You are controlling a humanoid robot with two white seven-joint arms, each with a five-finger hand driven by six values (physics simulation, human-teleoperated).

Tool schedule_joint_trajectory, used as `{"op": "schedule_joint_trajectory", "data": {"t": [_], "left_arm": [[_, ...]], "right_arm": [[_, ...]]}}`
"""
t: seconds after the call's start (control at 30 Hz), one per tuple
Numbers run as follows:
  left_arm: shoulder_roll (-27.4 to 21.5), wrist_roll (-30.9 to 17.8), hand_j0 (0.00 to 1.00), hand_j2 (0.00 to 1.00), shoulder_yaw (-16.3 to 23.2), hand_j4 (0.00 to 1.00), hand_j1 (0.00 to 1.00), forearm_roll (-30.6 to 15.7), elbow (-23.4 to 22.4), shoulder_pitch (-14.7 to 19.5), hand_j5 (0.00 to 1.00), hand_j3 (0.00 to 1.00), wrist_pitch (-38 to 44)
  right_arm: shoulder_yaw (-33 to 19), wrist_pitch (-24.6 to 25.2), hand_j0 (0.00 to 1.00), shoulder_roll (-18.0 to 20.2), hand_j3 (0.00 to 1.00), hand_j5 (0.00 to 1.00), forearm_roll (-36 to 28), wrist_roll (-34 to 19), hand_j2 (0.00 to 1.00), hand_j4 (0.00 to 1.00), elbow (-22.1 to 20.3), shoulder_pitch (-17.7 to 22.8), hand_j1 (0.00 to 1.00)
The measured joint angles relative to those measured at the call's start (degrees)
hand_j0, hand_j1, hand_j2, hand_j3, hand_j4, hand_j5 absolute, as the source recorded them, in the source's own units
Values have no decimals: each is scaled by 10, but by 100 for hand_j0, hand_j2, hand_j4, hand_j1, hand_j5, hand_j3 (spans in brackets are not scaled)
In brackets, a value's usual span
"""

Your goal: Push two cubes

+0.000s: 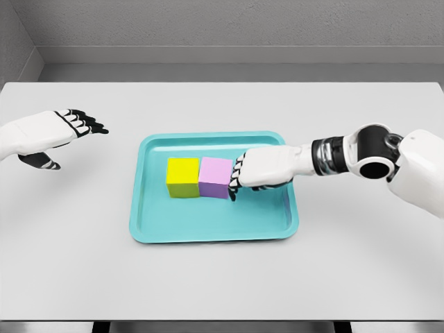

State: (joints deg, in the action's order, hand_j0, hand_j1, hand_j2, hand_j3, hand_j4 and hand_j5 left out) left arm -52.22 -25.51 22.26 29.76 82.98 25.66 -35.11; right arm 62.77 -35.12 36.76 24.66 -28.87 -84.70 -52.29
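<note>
Bright, even overhead light; soft faint shadows; sharp render, perhaps slight edge distortion.

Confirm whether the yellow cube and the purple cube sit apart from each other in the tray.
No, the yellow cube and the purple cube stand side by side, faces touching, inside the teal tray.

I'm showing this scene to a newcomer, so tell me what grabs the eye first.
The teal tray at the table's middle stands out, with a yellow cube and a purple cube side by side and touching inside it. The right hand reaches in from the right, its fingers against the purple cube's right face. The left hand hovers open off to the tray's left.
</note>
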Motion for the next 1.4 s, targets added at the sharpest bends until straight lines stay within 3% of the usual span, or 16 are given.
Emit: {"op": "schedule_joint_trajectory", "data": {"t": [0.7, 0.93, 1.0, 1.07, 1.1, 1.17, 1.27, 1.4], "left_arm": [[-10, -2, 100, 100, -6, 100, 100, -1, 2, -2, 100, 100, 0], [-10, -2, 100, 100, -8, 100, 100, -1, 2, -2, 100, 100, 0], [-12, -3, 100, 100, -8, 100, 100, -1, 1, -3, 100, 100, 0], [-18, -3, 100, 100, -10, 100, 100, -1, 0, -3, 100, 100, 0], [-21, -3, 100, 100, -10, 100, 100, -1, 0, -4, 100, 100, 0], [-25, -3, 100, 100, -12, 100, 100, -1, 0, -3, 100, 100, 0], [-28, -3, 100, 100, -13, 100, 100, -1, 0, -4, 100, 100, 0], [-29, -3, 100, 100, -13, 100, 100, -1, 0, -4, 100, 100, 0]], "right_arm": [[4, 0, 61, -48, 61, 61, 22, 0, 61, 61, 100, -25, 61], [4, 0, 61, -52, 61, 61, 23, 0, 61, 61, 109, -30, 61], [-2, 0, 62, -35, 62, 62, 20, 0, 62, 62, 97, -37, 62], [-63, -1, 71, 21, 71, 71, 18, 0, 71, 71, 29, 11, 71], [-119, 1, 99, 65, 99, 99, 6, 1, 99, 99, -14, 57, 99], [-238, -2, 100, 143, 100, 100, -31, 3, 100, 100, -75, 148, 100], [-390, -1, 100, 204, 100, 100, -65, 5, 100, 100, -105, 213, 100], [-462, 0, 100, 224, 100, 100, -78, 5, 100, 100, -104, 281, 100]]}}
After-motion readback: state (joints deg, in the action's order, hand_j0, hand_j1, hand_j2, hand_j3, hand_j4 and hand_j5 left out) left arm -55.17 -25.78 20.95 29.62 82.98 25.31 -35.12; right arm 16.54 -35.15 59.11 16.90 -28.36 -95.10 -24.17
